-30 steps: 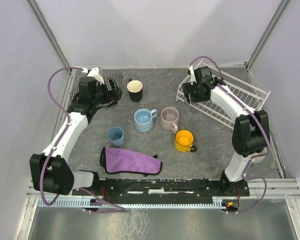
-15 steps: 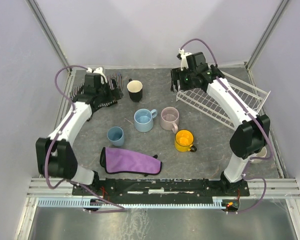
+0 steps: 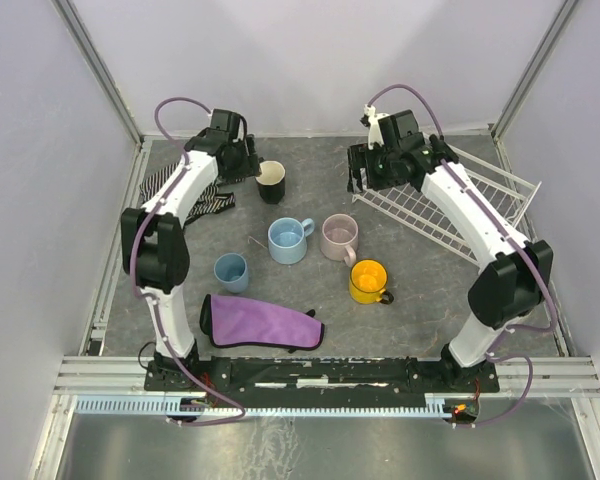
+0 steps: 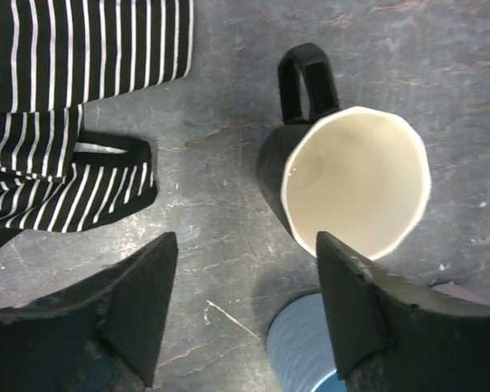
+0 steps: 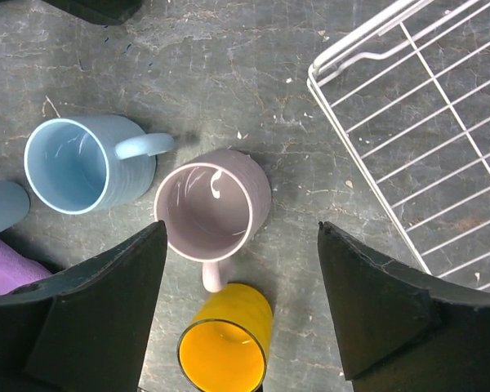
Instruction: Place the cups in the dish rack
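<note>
Standing upright on the grey surface (image 3: 420,300), five cups are seen, all outside the dish rack (image 3: 460,200). The rack, a white wire grid, is placed at the far right of the surface, and its near left corner is shown in the right wrist view.

The black cup (image 3: 270,182), cream inside, is found at the far left of centre, its handle turned away from the left wrist camera. The left fingers (image 4: 159,261) are held apart with nothing between them. In the left wrist view the black cup lies just ahead of them, its rim close beside the right-hand fingertip. The striped cloth (image 3: 185,195) is spread to the left of that cup, apart from it.

The right fingers (image 5: 147,261) are likewise parted widely and nothing is gripped. They are poised above the surface just left of the rack's corner, and the pink mug (image 5: 212,204) is seen below, between them, with its handle pointed toward the yellow mug (image 5: 224,351). The light blue mug (image 5: 73,163) is set just left of the pink one without touching it.

The dusty-blue cup (image 3: 231,271) is placed nearer the arms, left of centre, and the purple cloth (image 3: 260,322) is laid close in front of it.
</note>
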